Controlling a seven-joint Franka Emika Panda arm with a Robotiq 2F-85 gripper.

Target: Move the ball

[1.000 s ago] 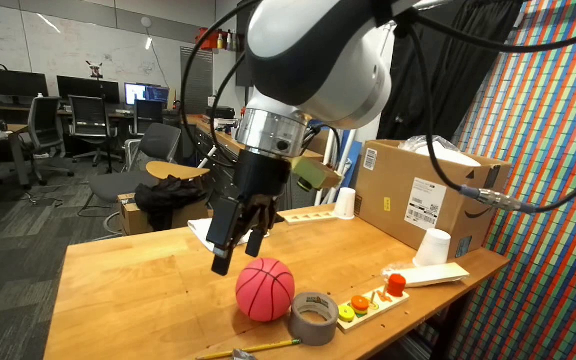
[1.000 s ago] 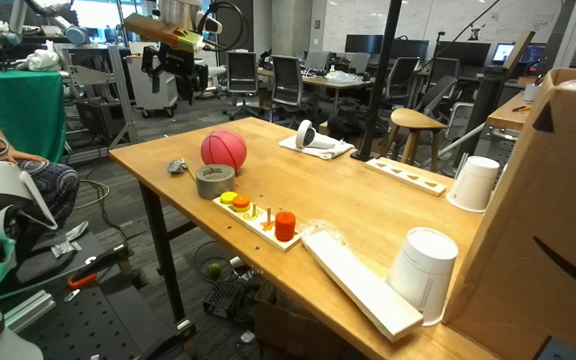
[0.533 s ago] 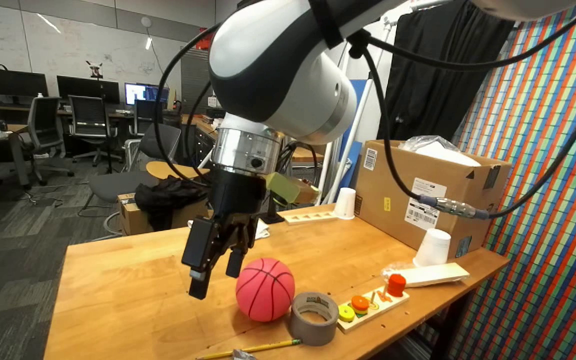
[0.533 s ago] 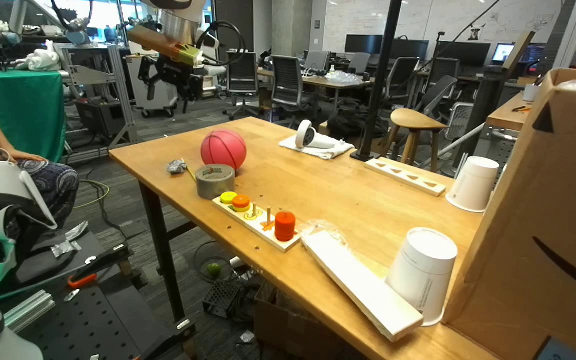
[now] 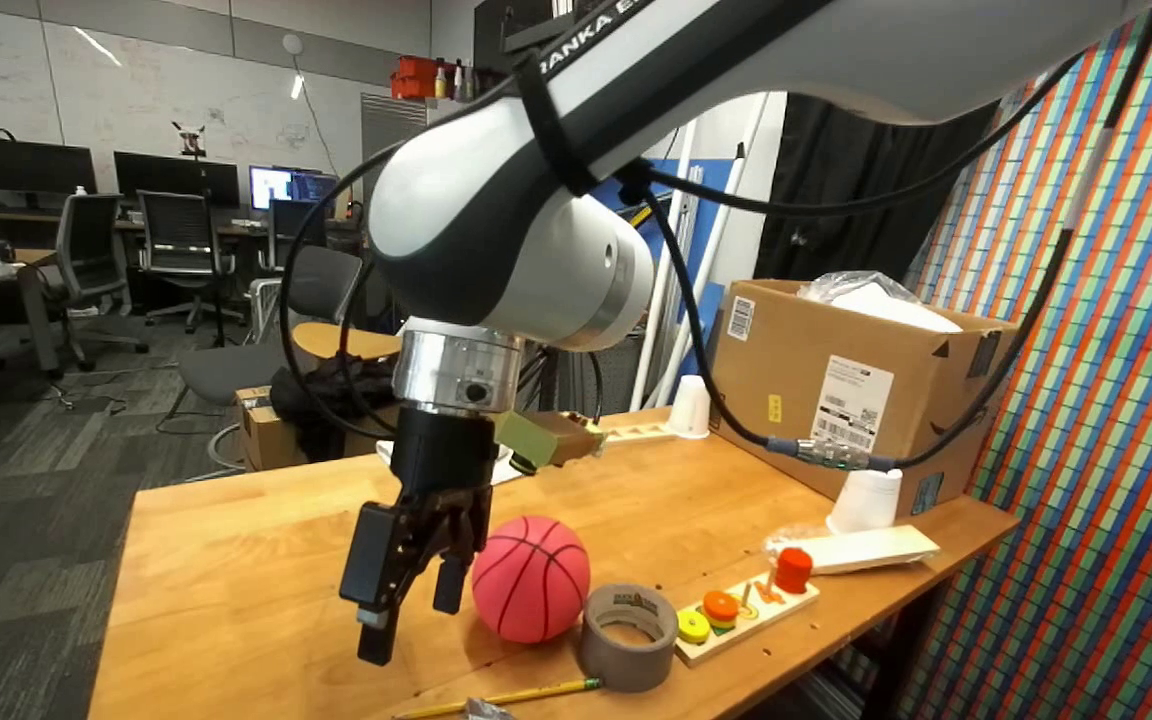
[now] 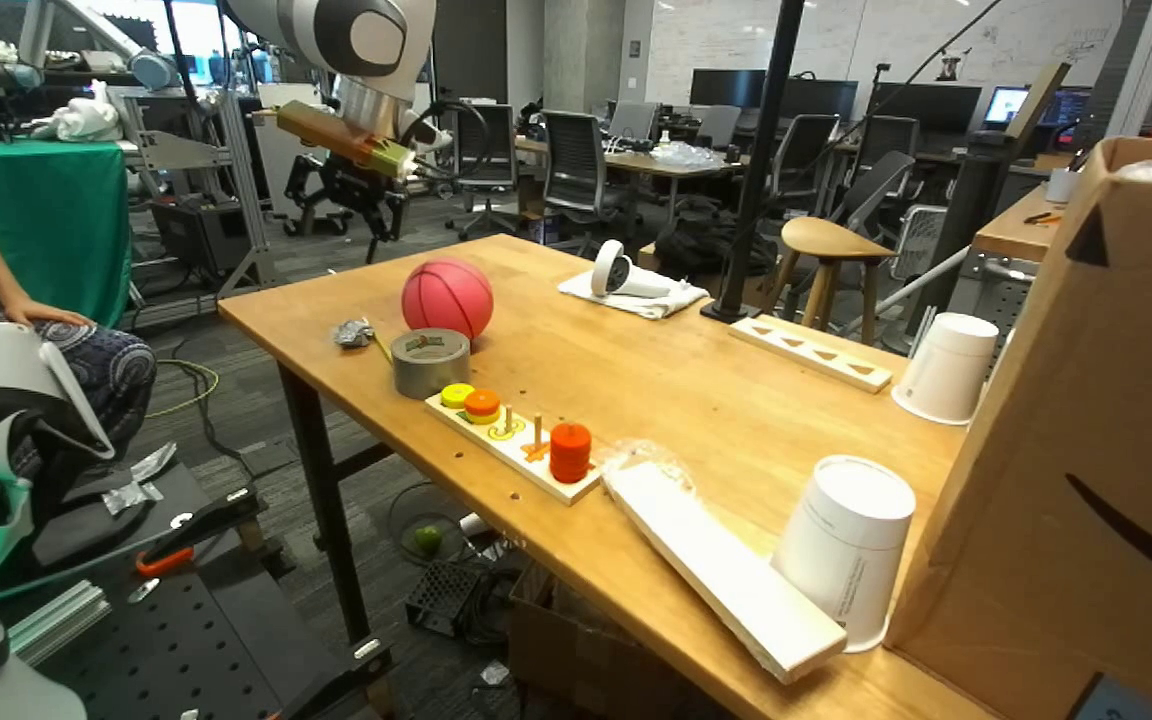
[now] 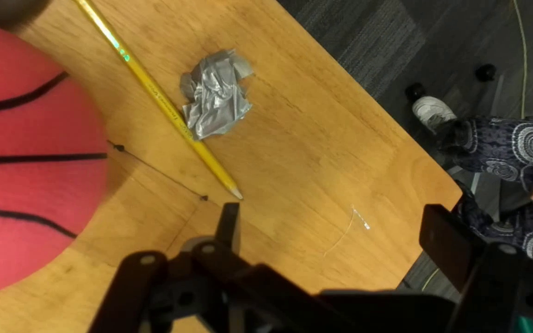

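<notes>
The pink-red ball (image 5: 532,580) with dark seam lines rests on the wooden table. It also shows in an exterior view (image 6: 447,300) and at the left edge of the wrist view (image 7: 30,162), where part of it is cut off. My gripper (image 5: 412,615) is open and empty, its fingers pointing down. It hangs beside the ball, above the table's end, and also shows in an exterior view (image 6: 344,215). In the wrist view my gripper (image 7: 333,219) has its fingers wide apart with bare table below them. The ball lies outside the fingers, to the left of them.
A grey tape roll (image 5: 626,660) stands close to the ball. A yellow pencil (image 7: 164,104) and crumpled silver tape (image 7: 218,95) lie near it. A ring stacker (image 5: 751,620), white cups (image 6: 846,550), a pale board (image 6: 721,570) and a cardboard box (image 5: 856,390) stand farther along the table.
My gripper has moved left past the ball and downward in an exterior view, lower toward the table in both. It stays open. The ball has not moved.
</notes>
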